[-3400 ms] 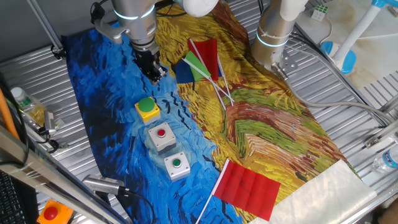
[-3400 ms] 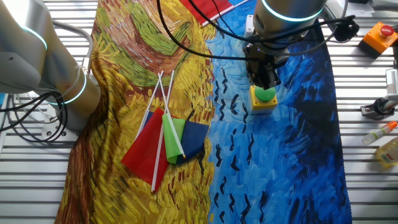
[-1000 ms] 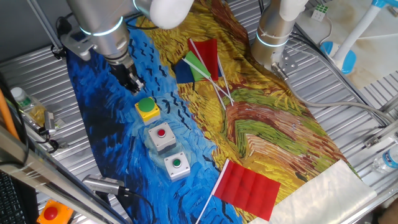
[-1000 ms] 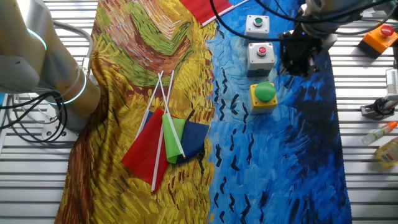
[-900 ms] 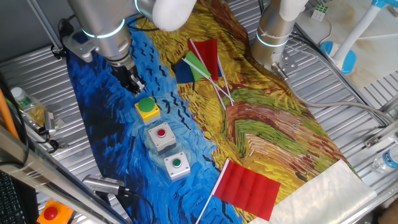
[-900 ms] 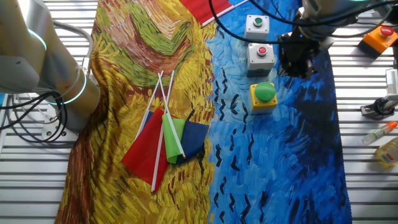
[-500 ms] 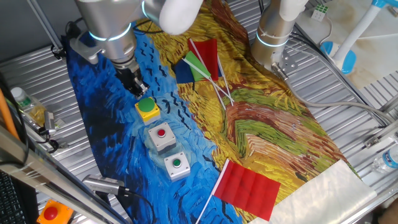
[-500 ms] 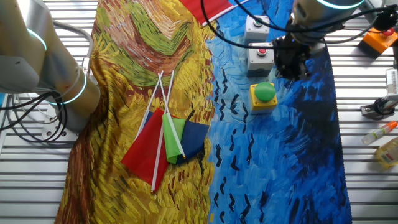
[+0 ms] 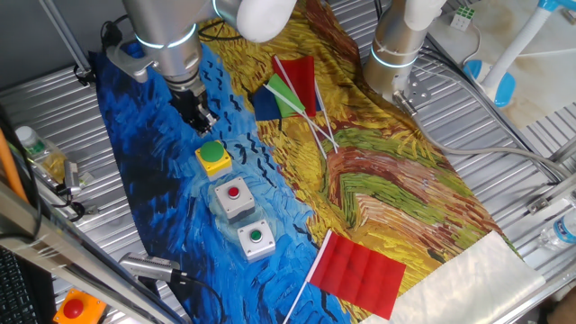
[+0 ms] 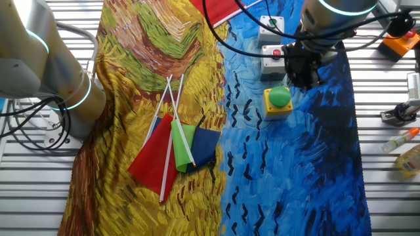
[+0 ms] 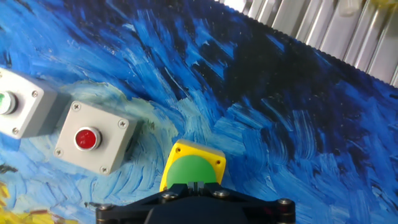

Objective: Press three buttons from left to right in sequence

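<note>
Gripper (image 9: 203, 121), seen in one fixed view, hangs above the blue part of the painted cloth (image 9: 378, 180), just beyond the far edge of the yellow box with the green dome cap (image 9: 213, 157). Nearer the camera, in one slanting row, follow the grey box with the red cap (image 9: 234, 196) and the grey box with the green cap (image 9: 256, 239). Whether the fingers are parted or closed cannot be told from this side.

The other fixed view shows the gripper (image 10: 303, 77) just right of and slightly behind the yellow box (image 10: 279, 100), apart from it. The red-capped box (image 10: 272, 56) and the green-capped box (image 10: 270, 25) lie farther away in the same line. Finger state is again hidden.

The hand view looks down the fingers: the green dome (image 11: 189, 170) sits at the bottom centre, partly covered by the dark gripper body, with the red cap (image 11: 86, 139) and the green-capped box (image 11: 15, 107) off to the left. Fingertips are visible, closed.

Judged from these views, the first press is in hand; the dome lies a little short of the finger line, so a small shift toward the yellow box, then a descent, seems called for.
</note>
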`<state>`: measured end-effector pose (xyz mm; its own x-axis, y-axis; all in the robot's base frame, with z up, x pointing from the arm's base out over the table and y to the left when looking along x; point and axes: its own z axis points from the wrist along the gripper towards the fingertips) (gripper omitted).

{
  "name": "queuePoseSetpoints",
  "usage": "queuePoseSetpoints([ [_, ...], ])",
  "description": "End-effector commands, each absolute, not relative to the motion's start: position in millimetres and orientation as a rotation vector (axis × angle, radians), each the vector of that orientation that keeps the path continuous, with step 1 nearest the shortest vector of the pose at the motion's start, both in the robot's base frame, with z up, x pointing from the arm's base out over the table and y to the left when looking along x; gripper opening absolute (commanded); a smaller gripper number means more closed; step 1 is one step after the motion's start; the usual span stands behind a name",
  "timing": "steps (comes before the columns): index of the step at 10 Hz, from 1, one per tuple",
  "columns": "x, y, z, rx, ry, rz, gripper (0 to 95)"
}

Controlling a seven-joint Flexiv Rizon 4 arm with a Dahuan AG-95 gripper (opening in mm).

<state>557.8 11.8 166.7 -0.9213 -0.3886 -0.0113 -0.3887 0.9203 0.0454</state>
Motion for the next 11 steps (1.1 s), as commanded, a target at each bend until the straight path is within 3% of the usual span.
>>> queuePoseSetpoints([
  [1, 557.3, 11.6, 166.6, -0.622, 3.072, 0.066, 0.0],
  [11, 557.3, 11.6, 166.6, -0.594, 3.065, 0.058, 0.0],
])
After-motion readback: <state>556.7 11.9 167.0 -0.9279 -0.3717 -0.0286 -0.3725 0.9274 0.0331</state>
